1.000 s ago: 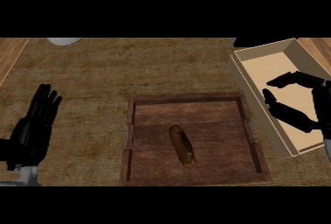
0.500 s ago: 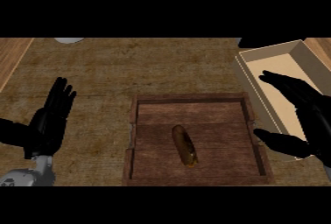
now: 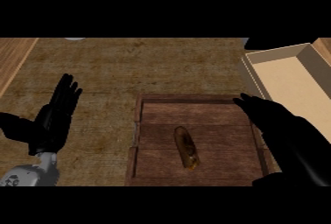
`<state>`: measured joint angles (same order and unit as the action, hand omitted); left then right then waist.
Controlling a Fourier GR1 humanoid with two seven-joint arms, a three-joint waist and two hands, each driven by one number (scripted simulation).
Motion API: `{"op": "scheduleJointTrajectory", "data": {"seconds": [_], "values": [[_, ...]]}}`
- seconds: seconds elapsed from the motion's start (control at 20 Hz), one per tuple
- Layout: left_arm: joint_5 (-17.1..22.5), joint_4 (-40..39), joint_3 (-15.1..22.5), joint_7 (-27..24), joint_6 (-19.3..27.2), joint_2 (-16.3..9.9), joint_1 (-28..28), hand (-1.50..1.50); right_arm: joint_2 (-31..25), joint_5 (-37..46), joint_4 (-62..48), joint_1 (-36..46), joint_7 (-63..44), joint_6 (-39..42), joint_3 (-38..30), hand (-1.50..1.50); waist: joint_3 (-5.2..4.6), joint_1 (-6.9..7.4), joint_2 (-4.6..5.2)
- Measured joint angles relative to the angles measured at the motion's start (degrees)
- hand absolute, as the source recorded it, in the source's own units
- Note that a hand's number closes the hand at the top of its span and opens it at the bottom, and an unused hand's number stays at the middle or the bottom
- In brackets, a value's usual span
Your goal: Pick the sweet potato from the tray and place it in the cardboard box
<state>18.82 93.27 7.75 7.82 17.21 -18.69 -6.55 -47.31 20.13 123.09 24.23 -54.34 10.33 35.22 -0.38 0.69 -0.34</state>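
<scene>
A long brown sweet potato (image 3: 186, 147) lies lengthwise in the middle of the wooden tray (image 3: 149, 131). My right hand (image 3: 284, 135) hovers over the tray's right rim, fingers straight and pointing up-left, open, a short way right of the sweet potato and not touching it. The cardboard box (image 3: 294, 83) stands open at the upper right, nothing showing inside it. My left hand (image 3: 55, 116) rests open on the left, fingers up, well away from the tray.
A wooden strip (image 3: 13, 57) runs along the counter's left edge. A pale round object (image 3: 75, 39) peeks in at the top left. A dark shape (image 3: 271, 42) sits behind the box. Burlap-like counter surface (image 3: 142, 65) lies beyond the tray.
My right hand has come from over the box down and left to the tray's right rim. The left hand has shifted slightly right. The sweet potato has not moved.
</scene>
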Motion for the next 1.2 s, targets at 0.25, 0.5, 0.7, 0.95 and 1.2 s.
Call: {"op": "scheduleJointTrajectory", "data": {"seconds": [0.25,0.5,0.7,0.95,1.2], "values": [[-0.1,-0.2,-0.6,0.6,-0.7,-0.1,-0.6,0.0,11.5,-2.2,-1.4,7.9,-8.0,2.6,4.5,-1.5,0.12,0.27,0.16],[-0.6,-0.1,-0.9,0.6,-0.8,0.4,-0.1,0.0,20.8,-0.8,-5.3,12.4,-11.5,2.9,8.3,-1.5,0.21,-0.02,0.14],[-0.9,0.1,-1.2,0.9,-0.8,0.6,-0.3,0.0,24.3,2.2,-10.2,13.3,-11.9,3.1,10.7,-1.5,0.24,-0.26,0.13],[-0.5,0.6,-2.1,0.4,-2.0,0.4,1.1,0.0,28.4,4.8,-13.9,12.2,-12.2,3.0,11.4,-1.5,0.28,-0.47,0.13],[-1.8,0.2,-1.8,1.7,-0.9,1.6,-0.6,0.0,31.7,8.0,-18.5,10.6,-10.5,3.1,11.4,-1.5,0.33,-0.65,0.22]]}}
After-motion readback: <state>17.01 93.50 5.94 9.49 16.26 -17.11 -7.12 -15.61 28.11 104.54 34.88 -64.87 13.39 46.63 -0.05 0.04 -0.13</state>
